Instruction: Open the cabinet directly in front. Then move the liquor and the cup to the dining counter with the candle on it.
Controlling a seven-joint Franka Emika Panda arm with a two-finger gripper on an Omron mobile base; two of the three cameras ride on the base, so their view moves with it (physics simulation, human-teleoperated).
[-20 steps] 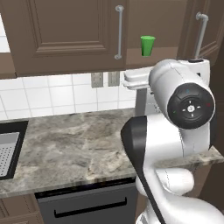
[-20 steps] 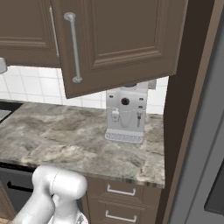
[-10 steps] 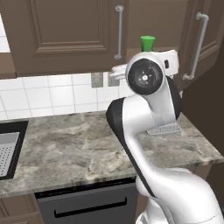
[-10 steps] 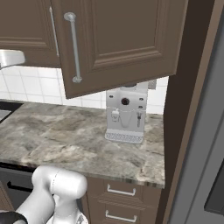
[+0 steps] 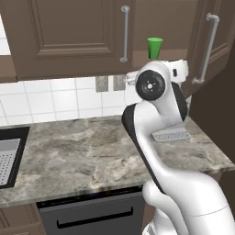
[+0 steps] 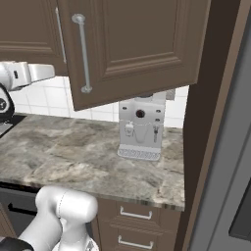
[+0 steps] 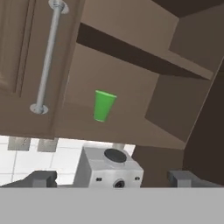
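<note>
Green cup point(image 7: 104, 105) seen upright on lower shelf of opened cabinet point(image 7: 131, 83), right door point(image 6: 139, 44) swung out. Gripper point(image 7: 113, 178) held below, fingers spread wide, empty. Opening step judged still under way; next move: push right door further open. Liquor not made out.

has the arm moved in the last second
Yes. In the left base view its round white joint has swung left, from below the right door handle to just under the green cup.
</note>
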